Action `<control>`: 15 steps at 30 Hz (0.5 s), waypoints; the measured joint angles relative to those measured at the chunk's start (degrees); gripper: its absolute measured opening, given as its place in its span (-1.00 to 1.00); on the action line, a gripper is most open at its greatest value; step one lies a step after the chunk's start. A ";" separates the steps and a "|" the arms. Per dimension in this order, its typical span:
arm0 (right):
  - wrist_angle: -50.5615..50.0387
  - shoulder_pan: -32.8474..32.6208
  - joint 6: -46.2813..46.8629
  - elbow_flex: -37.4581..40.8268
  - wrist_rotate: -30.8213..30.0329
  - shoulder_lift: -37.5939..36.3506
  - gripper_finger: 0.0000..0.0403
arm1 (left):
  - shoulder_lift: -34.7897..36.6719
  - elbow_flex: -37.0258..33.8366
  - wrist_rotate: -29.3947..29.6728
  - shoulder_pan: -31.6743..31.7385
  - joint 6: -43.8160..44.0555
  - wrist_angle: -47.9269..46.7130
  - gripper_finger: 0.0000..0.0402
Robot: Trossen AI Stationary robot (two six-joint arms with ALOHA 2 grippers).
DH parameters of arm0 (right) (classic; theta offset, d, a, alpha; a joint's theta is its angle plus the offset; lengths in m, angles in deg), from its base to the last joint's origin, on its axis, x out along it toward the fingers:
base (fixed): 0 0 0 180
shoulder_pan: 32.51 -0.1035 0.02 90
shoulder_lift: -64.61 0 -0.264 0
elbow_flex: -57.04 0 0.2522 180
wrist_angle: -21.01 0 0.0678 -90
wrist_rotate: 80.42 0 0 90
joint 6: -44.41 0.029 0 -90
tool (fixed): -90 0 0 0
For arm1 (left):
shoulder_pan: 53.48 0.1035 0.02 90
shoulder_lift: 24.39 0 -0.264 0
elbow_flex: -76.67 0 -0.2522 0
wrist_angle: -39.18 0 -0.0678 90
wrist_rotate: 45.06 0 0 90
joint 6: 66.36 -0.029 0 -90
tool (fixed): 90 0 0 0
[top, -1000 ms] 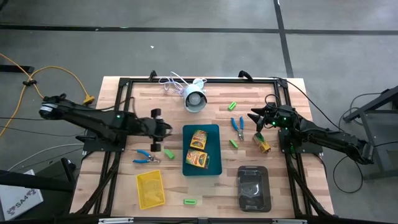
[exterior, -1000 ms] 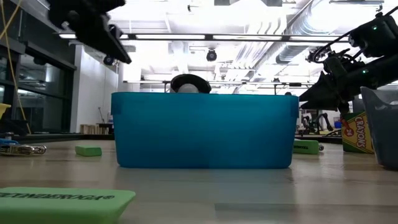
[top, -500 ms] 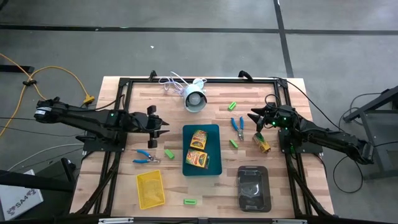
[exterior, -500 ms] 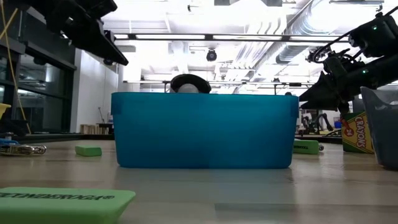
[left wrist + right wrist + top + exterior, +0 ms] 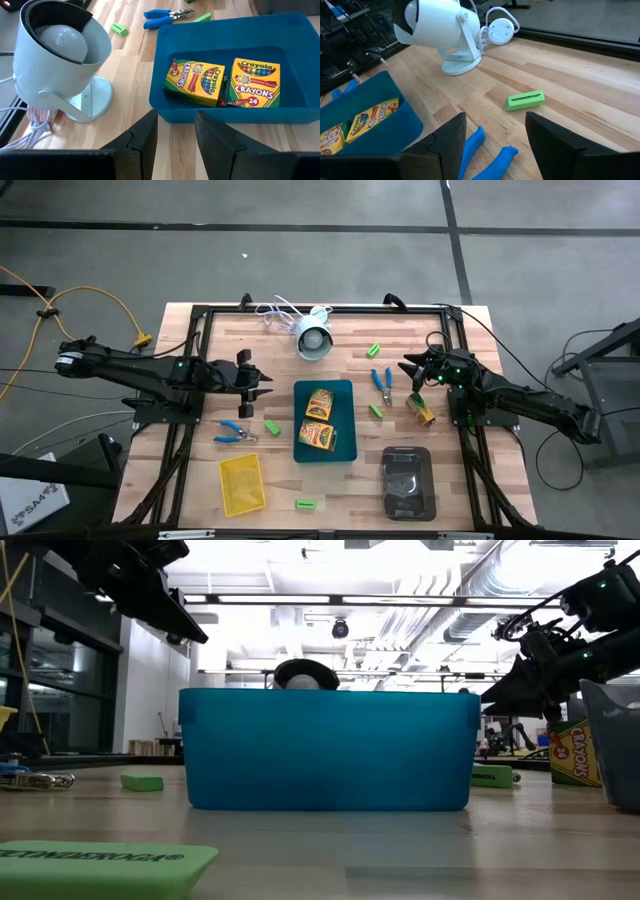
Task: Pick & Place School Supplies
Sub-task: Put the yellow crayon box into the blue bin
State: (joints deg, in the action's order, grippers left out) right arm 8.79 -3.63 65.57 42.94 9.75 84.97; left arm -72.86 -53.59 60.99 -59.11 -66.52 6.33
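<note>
Left gripper [image 5: 262,384]: jaws apart, empty, just beside the teal tray [image 5: 345,452], on its left. Two crayon boxes [image 5: 222,83] inside that tray, ahead of the jaws, not between them; printed "Crayola", "CRAYONS 24".

Right gripper [image 5: 408,370]: jaws apart, empty, above blue-handled pliers [image 5: 485,150] lying flat on the table. Green eraser [image 5: 525,100] farther ahead, near the white lamp [image 5: 445,27]; printed label "TICONDEROGA". Third crayon box [image 5: 575,752] standing beside the grey tray [image 5: 612,740], marked "CRAYONS".
</note>
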 joint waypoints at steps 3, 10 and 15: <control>0.00 0.00 0.00 0.00 -0.01 0.00 -0.02 | 0.00 0.00 0.11 -0.22 0.02 0.00 -0.38; 0.35 0.00 0.00 0.00 -0.04 0.00 -0.02 | 0.00 0.00 0.09 -0.22 0.20 0.05 -0.38; 0.67 0.00 0.11 0.01 -0.04 0.02 -0.02 | 0.00 0.00 0.09 -0.22 0.20 0.07 -0.38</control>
State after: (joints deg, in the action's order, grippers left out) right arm 9.45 -3.63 65.68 42.96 9.70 84.99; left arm -72.86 -53.59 61.08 -59.33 -66.33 6.40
